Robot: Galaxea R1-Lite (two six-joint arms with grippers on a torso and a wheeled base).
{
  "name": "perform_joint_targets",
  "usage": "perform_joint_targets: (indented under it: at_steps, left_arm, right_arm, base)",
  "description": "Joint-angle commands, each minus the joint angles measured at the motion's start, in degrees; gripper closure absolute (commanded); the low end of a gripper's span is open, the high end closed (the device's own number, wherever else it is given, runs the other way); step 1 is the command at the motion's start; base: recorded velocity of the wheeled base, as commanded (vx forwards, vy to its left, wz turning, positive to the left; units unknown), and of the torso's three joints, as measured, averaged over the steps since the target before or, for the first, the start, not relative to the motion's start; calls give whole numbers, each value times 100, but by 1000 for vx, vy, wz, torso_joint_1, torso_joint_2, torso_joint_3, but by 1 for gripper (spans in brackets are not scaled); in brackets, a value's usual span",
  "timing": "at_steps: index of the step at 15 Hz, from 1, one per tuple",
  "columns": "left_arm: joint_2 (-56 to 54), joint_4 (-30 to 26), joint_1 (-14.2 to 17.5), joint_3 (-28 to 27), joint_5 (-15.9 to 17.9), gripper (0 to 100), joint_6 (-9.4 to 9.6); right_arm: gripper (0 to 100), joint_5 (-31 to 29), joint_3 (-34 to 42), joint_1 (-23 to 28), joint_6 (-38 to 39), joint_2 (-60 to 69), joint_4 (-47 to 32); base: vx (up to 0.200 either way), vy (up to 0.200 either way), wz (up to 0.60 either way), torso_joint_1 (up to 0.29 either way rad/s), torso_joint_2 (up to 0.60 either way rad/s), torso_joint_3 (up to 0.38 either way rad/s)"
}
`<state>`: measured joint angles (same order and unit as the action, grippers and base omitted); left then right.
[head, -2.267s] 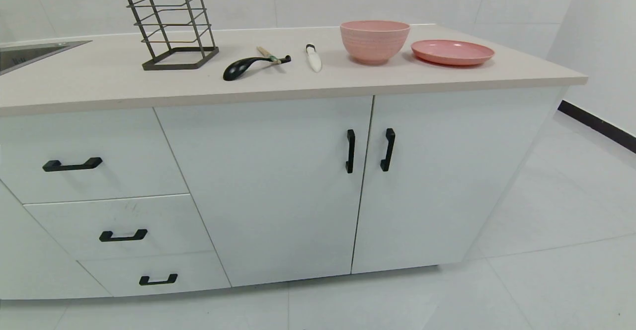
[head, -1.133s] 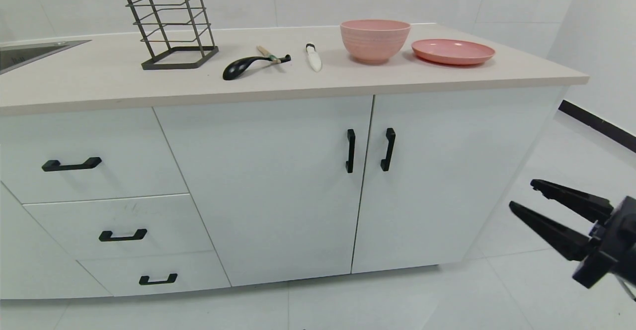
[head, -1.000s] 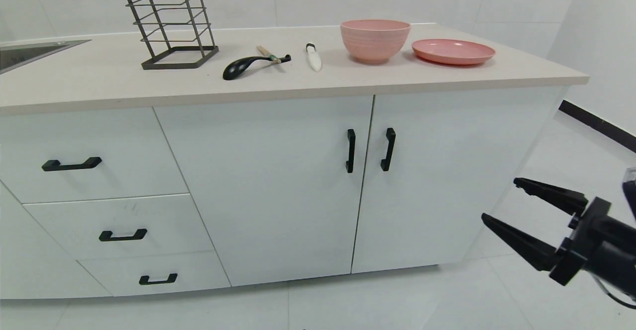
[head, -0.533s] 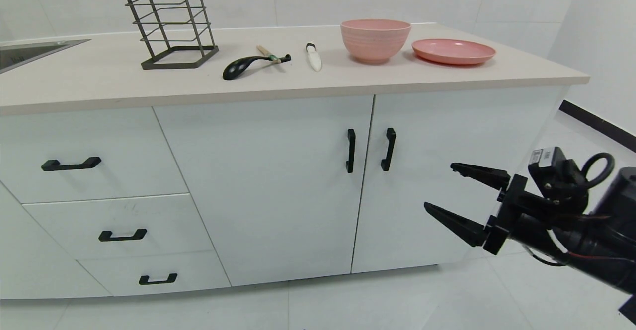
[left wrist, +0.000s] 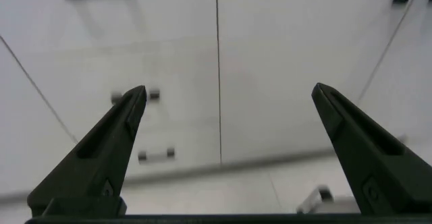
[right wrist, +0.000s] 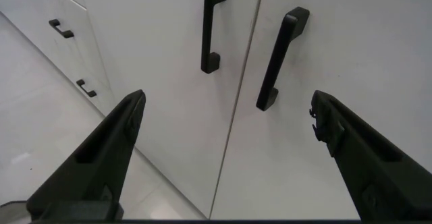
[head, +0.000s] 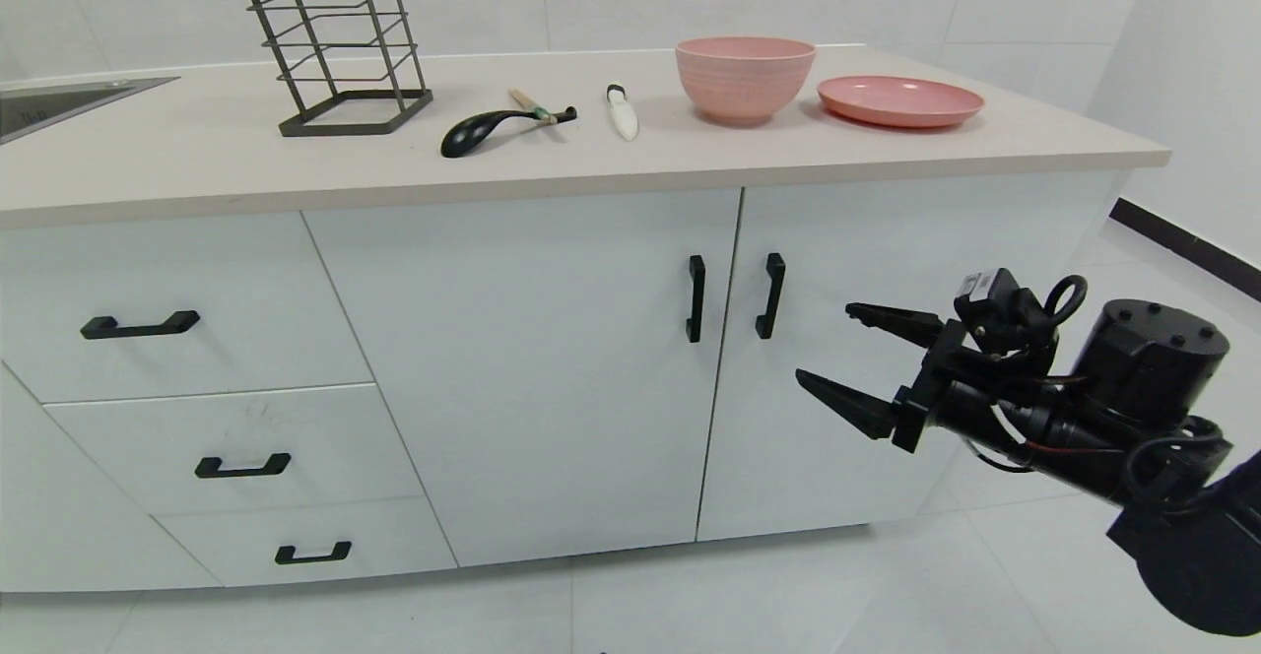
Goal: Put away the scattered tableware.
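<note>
Status: nothing has been put away. Every piece of tableware lies loose on the countertop (head: 197, 171), so I judge the task to be at its very start.

Tools: the right gripper (head: 823, 343) hangs in front of the right cabinet door (head: 847, 240), at about 4 o'clock from the right door handle (head: 769, 295). Its jaws are spread wide and hold nothing. The left gripper (left wrist: 228, 92) is likewise parted and empty, and faces the white cabinet front.

Count of tableware on the countertop:
- One pink bowl (head: 745, 78).
- One pink plate (head: 899, 100), just beside the bowl at its 3 o'clock.
- One white utensil with a black tip (head: 621, 114), near the bowl at its 9 o'clock.
- One black spoon (head: 473, 134), at 9 o'clock from the white utensil.
- One wooden piece (head: 527, 104) touching the spoon's handle. It is too small to count with certainty, and I take it for a single pair of chopsticks.

Storage and fittings:
- One wire rack (head: 335, 43) stands at 10 o'clock from the spoon, with no dish in it.
- Two cabinet doors, both shut, the left door (head: 532, 368) carrying its own handle (head: 696, 298).
- Three drawers, all shut, with handles at top (head: 140, 324), middle (head: 243, 466) and bottom (head: 313, 554).
- One sink (head: 59, 107), at 9 o'clock from the rack.

Outstanding: all five items remain to be collected and stowed.
</note>
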<state>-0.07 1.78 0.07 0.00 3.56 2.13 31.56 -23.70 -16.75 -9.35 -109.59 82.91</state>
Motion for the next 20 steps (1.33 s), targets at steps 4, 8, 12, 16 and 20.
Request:
perform_joint_targets:
  at_steps: [4, 8, 12, 16, 20]
  left_arm:
    - [957, 1211, -86, -1222, 637, 0, 103]
    - [3312, 1193, -693, -2021, 2070, 0, 279]
    - [4780, 1764, -1159, -2030, 2641, 0, 472]
    - [7135, 3716, -2152, -2030, 3757, 0, 1413]
    - [8708, 4911, -2495, -2285, 5128, 0, 1799]
  right_arm:
    - [0, 8, -135, -48, -14, -150, 15]
    - [0, 8, -170, -144, -14, -124, 24]
    - [0, 8, -135, -144, -14, 87, 32]
    - [0, 8, -126, -162, -14, 70, 41]
    - [0, 157, -109, -144, -23, 78, 50]
  base:
    - [0, 0, 0, 0, 0, 0]
    - [0, 0, 0, 0, 0, 0]
    - [0, 0, 0, 0, 0, 0]
    - [0, 0, 0, 0, 0, 0]
    - [0, 0, 0, 0, 0, 0]
